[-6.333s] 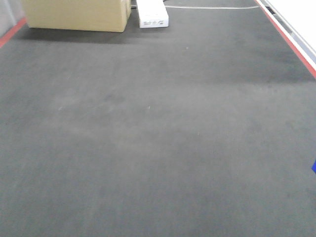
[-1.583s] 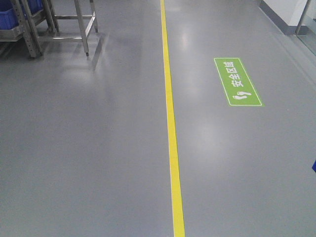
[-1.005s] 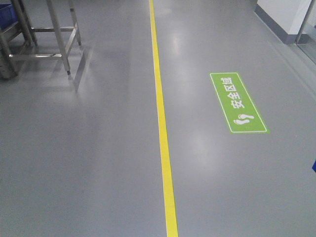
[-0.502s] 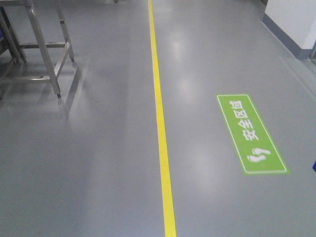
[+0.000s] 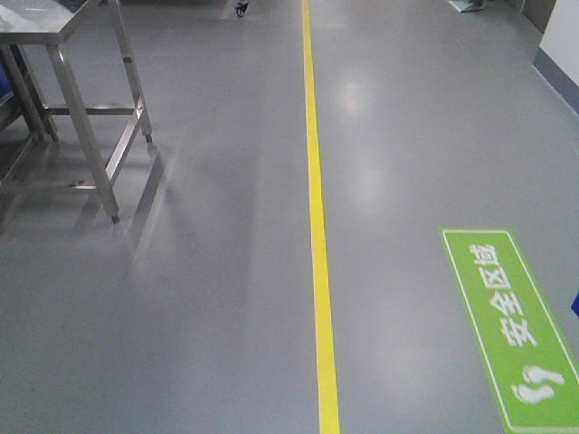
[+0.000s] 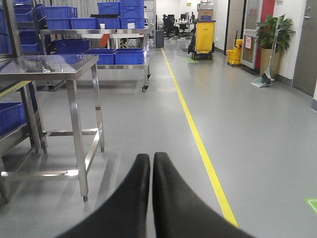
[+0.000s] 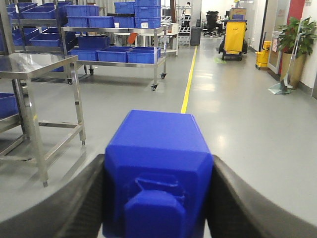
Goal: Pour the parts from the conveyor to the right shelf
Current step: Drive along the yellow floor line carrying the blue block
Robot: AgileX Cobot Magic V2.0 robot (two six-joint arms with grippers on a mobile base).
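Observation:
A bright-blue block [image 7: 158, 163], the part, fills the lower middle of the right wrist view. My right gripper [image 7: 158, 159] is shut on it, one dark finger pressed to each side. My left gripper [image 6: 151, 157] is shut with nothing in it, its black fingertips touching above the grey floor. The conveyor is out of view. A steel rack with a deep-blue bin [image 6: 10, 116] stands at the far left, and more racks of blue bins [image 7: 114, 29] stand further back. I cannot tell which one is the right shelf.
A bare stainless-steel table [image 5: 54, 27] stands ahead on the left. A yellow floor line [image 5: 317, 226] runs straight ahead, with a green floor sign [image 5: 516, 334] at the lower right. A yellow cart [image 6: 204, 42] and a potted plant [image 6: 275, 34] stand far down the aisle.
The front view has left the dark conveyor belt and now shows grey floor. Over the last second the green sign slid toward the lower right and the steel table came nearer.

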